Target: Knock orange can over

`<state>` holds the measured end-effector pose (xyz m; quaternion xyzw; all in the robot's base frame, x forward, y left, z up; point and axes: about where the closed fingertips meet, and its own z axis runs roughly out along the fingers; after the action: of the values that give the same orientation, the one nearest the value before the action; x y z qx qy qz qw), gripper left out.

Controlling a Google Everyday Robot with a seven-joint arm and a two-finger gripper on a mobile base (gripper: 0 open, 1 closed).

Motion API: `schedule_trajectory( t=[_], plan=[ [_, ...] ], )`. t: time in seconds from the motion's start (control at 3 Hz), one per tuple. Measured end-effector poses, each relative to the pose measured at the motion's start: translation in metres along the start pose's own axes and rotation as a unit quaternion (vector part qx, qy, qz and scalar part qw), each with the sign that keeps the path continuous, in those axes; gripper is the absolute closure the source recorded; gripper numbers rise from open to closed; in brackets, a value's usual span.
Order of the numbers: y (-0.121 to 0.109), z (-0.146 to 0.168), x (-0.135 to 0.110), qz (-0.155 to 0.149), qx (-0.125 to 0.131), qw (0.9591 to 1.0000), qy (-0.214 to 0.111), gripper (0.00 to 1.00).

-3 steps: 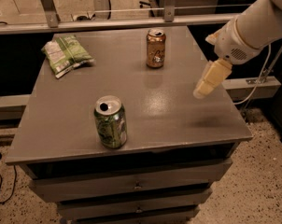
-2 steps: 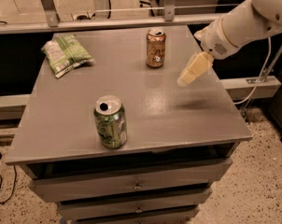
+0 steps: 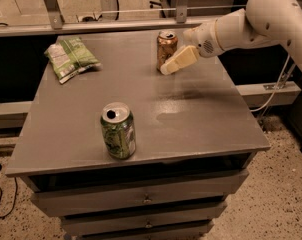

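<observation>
While the orange can point(image 3: 167, 50) stands upright near the far edge of the worktop point(image 3: 206, 124), a little right of the middle, your tool point(image 3: 167, 69) is low at its right side, with the pale tip at the can's lower half. You cannot tell from this view whether the tip touches the can or sits just beside it. Nor can you tell whether the tool is spread or pressed together: it reads as one cream wedge, slanting down and to the left. Your white arm point(image 3: 241, 26) reaches in from the upper right, over the far right corner of the worktop. The can's silver top faces up with its opening showing.

Near the front edge, left of the middle, you have a green can point(image 3: 118, 130), also upright with its top open, well apart from the orange one. A green bag point(image 3: 70, 59) lies flat at the far left corner, well apart from both cans. Under the worktop you see grey drawers point(image 3: 146, 196) with small handles. Speckled floor point(image 3: 286, 194) shows at the right, and a dark cable point(image 3: 3, 194) lies at the lower left.
</observation>
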<state>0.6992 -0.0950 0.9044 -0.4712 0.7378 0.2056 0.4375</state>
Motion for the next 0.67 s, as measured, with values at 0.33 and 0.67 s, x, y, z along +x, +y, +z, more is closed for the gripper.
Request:
schedule_trajectory(
  t=[0.33,0.67],
  plan=[
    [0.008,0.022,-0.013,0.038,-0.041,0.9966,-0.060,0.00],
    [0.031,0.023,-0.042,0.058,-0.087,0.9881,-0.112,0.00]
  ],
)
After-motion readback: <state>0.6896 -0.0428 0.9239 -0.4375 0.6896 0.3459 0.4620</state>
